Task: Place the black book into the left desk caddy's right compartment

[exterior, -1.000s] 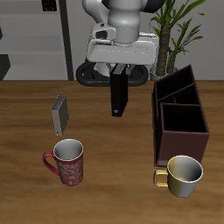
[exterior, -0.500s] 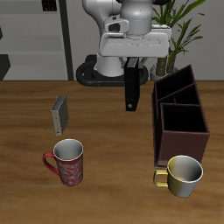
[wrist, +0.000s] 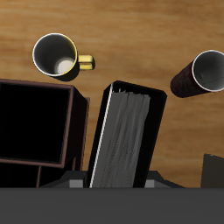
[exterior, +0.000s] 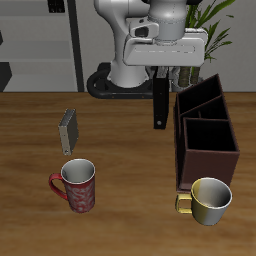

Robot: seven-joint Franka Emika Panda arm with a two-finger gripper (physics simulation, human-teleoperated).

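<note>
The pincer (exterior: 160,72) has the black book (exterior: 160,102) clamped by its top edge, hanging upright in the air above the tabletop (exterior: 120,150), just beside the left desk caddy (exterior: 205,135) and not inside any compartment.

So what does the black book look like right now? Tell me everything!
The black book is thin with a plain dark cover and pale grey page edges, which the wrist view shows. It hangs upright in the air, clamped at its top by the gripper, above the wooden table and just beside the left desk caddy, not touching it.
</note>
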